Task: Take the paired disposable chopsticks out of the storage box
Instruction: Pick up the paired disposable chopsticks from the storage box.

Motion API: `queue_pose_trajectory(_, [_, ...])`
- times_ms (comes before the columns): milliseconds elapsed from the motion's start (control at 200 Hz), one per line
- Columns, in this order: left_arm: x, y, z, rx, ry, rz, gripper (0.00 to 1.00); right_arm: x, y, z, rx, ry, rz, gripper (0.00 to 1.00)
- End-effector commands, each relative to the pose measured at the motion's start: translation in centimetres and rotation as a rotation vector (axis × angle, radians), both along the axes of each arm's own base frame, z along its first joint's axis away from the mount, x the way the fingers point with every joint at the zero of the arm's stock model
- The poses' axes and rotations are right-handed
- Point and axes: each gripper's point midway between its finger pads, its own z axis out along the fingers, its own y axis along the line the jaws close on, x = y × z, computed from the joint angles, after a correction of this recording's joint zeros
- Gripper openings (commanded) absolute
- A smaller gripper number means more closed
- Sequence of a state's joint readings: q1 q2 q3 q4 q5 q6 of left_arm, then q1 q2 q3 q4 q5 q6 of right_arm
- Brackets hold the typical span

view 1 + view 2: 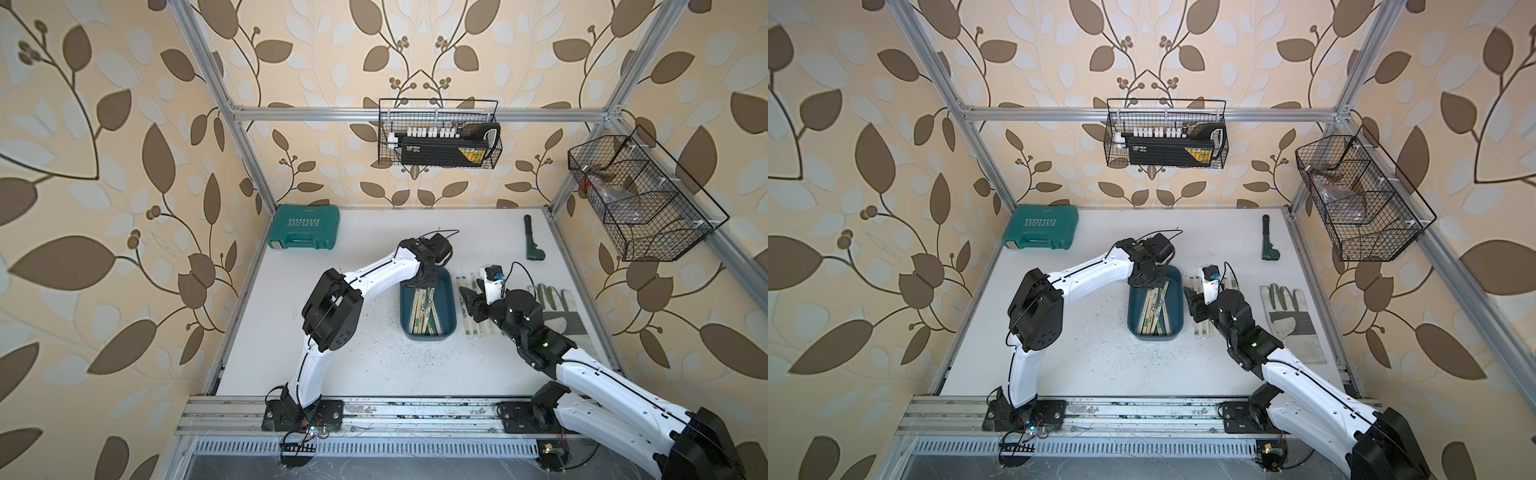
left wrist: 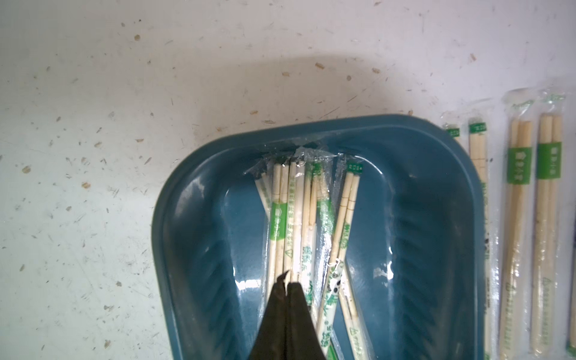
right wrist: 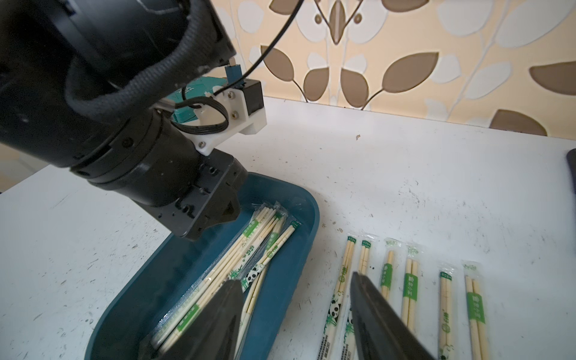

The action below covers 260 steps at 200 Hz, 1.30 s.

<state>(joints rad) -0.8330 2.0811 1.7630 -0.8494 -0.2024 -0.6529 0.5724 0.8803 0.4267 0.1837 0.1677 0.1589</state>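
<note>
Your left claw [image 2: 286, 280] has its jaws pressed together, tips down above the loose bundle of chopsticks [image 2: 311, 218] lying in the box [image 2: 193, 224]. You cannot tell whether a sleeve is nipped between them. Your right claw [image 3: 293, 279] hangs with jaws spread above the box's right rim. Just right of the box, more wrapped pairs [image 3: 411, 280] lie in a row on the table [image 3: 436, 187]. A glove [image 1: 557, 307] lies further right, and a tool case [image 1: 305, 228] sits behind the box, to its left.
</note>
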Motion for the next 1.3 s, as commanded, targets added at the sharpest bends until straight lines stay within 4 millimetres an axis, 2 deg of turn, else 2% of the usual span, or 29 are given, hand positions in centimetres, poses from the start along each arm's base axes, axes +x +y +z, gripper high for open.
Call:
queue_pose_trajectory(0, [-0.1, -0.4, -0.4, 0.002, 0.006, -0.015, 0.25, 0.2, 0.4, 1.7, 0.02, -0.036, 0.007, 0.58])
queue_pose_trajectory(85, [0.1, -0.2, -1.5, 0.004, 0.029, -0.01, 0.24, 0.2, 0.4, 1.6, 0.019, -0.033, 0.009, 0.58])
queue_pose_trajectory(165, [0.3, -0.1, -2.6, 0.007, 0.038, -0.008, 0.19, 0.3, 0.4, 1.7, 0.021, -0.034, 0.01, 0.58])
queue_pose_trajectory(410, [0.7, -1.0, -4.4, -0.012, 0.058, -0.026, 0.19, 0.3, 0.5, 1.6, 0.017, -0.031, 0.01, 0.58])
queue_pose_trajectory(635, [0.7, -1.0, -6.1, 0.01, 0.083, -0.027, 0.27, 0.3, 0.5, 1.7, 0.019, -0.033, 0.009, 0.58])
queue_pose_trajectory(815, [0.6, -1.7, -6.3, -0.016, 0.097, -0.033, 0.3, 0.4, 0.5, 1.7, 0.019, -0.033, 0.01, 0.58])
queue_pose_trajectory(935, [0.5, -1.6, -6.7, -0.011, 0.101, -0.029, 0.29, 0.4, 0.5, 1.5, 0.017, -0.03, 0.009, 0.58])
queue_pose_trajectory(1005, [0.5, -1.5, -7.0, -0.008, 0.108, -0.026, 0.34, 0.4, 0.5, 1.5, 0.016, -0.03, 0.008, 0.58])
queue_pose_trajectory(1075, [0.3, -1.6, -7.4, -0.01, 0.12, -0.028, 0.34, 0.4, 0.5, 1.6, 0.016, -0.031, 0.008, 0.58])
queue_pose_trajectory(1110, [0.3, -1.7, -7.4, -0.012, 0.122, -0.03, 0.32, 0.4, 0.5, 1.5, 0.016, -0.031, 0.008, 0.58])
queue_pose_trajectory(1180, [0.3, -1.6, -7.5, -0.007, 0.124, -0.027, 0.09, 0.4, 0.5, 1.6, 0.017, -0.032, 0.009, 0.58])
queue_pose_trajectory(1295, [0.4, -1.1, -6.9, 0.007, 0.11, -0.015, 0.12, 0.3, 0.5, 1.5, 0.016, -0.03, 0.01, 0.58])
